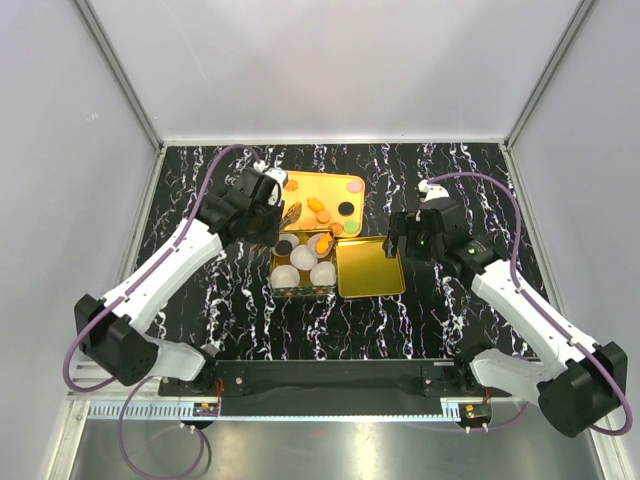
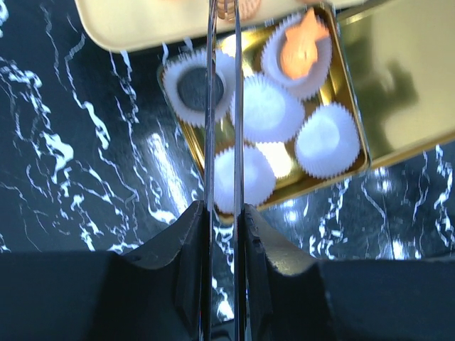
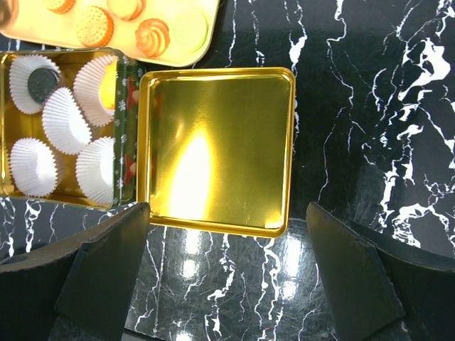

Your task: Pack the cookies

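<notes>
While the left claw [image 2: 224, 213] pinches tweezers [image 2: 211, 106] over the tin [image 3: 129, 149], the right claw [image 3: 227, 213] gapes wide and empty; most cookies [image 3: 94, 26] sit on the yellow tray [image 1: 325, 185], two in paper cups [image 2: 327, 138].

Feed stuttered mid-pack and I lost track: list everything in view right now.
tray: one, yellow, far centre
loose cookies: several, mostly orange, on the tray
tin: one, gold inside, near side of tray
paper cups: five, white, in the tin
packed cookies: two, black and orange, one per cup
lid: one, gold, right of the tin
table: one, black with white veins, underneath
tweezers: one pair, metal, in the left gripper
left gripper: shut on the tweezers, above the tin
right gripper: open, above the lid
</notes>
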Controlling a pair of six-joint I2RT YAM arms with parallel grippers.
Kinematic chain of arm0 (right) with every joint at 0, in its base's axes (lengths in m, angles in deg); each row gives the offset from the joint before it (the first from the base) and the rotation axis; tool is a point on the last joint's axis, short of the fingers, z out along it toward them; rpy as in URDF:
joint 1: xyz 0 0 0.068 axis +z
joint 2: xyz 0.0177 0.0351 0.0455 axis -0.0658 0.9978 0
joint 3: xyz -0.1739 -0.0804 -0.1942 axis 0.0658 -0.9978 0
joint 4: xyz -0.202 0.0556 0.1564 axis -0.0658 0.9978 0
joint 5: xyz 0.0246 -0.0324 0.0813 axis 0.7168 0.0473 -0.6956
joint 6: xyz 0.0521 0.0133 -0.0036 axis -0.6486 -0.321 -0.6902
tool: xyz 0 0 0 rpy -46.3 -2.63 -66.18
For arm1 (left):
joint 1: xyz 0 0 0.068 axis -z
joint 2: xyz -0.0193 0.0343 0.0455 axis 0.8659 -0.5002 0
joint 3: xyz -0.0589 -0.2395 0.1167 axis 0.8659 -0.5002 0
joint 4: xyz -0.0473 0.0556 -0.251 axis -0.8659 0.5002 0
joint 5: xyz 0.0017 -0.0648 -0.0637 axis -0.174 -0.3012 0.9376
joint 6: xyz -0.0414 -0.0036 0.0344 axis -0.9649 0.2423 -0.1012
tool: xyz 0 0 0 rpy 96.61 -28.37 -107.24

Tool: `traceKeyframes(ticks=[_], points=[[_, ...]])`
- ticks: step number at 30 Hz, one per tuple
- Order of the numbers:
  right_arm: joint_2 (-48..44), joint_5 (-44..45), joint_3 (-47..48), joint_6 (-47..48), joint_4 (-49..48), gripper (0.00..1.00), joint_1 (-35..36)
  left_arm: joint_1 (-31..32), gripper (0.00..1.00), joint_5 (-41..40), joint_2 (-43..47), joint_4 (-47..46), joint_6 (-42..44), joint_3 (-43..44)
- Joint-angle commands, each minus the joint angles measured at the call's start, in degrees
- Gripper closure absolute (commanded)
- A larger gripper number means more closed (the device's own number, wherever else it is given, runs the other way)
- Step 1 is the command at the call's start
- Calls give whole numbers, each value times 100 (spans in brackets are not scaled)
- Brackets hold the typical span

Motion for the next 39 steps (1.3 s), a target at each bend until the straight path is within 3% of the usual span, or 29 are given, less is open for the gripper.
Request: traceKeyframes(ticks=[1, 39], points=[[62, 265, 170, 69, -22, 0, -17, 47, 77, 280, 455, -66, 160, -219], [177, 230, 170, 87, -57, 0, -17, 486, 71, 745, 1062, 66, 125, -1283]])
